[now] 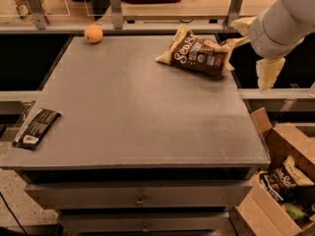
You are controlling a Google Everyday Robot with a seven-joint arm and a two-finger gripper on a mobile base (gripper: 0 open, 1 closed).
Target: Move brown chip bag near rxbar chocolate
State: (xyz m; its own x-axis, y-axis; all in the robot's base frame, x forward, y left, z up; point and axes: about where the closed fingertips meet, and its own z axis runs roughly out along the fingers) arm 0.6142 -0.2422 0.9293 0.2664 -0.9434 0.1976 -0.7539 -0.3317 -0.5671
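The brown chip bag lies on its side at the far right of the grey table, dark brown with cream edges and white "Sea S" lettering. The rxbar chocolate, a thin black bar with a small white patch, lies at the table's front left edge, far from the bag. My gripper hangs just off the table's right edge beside the bag's right end. Its pale fingers are spread open and hold nothing.
An orange sits at the table's far left corner. A cardboard box on the floor at the right holds a smaller "Sea Salt" bag. A railing with posts runs behind the table. Drawers are below the tabletop.
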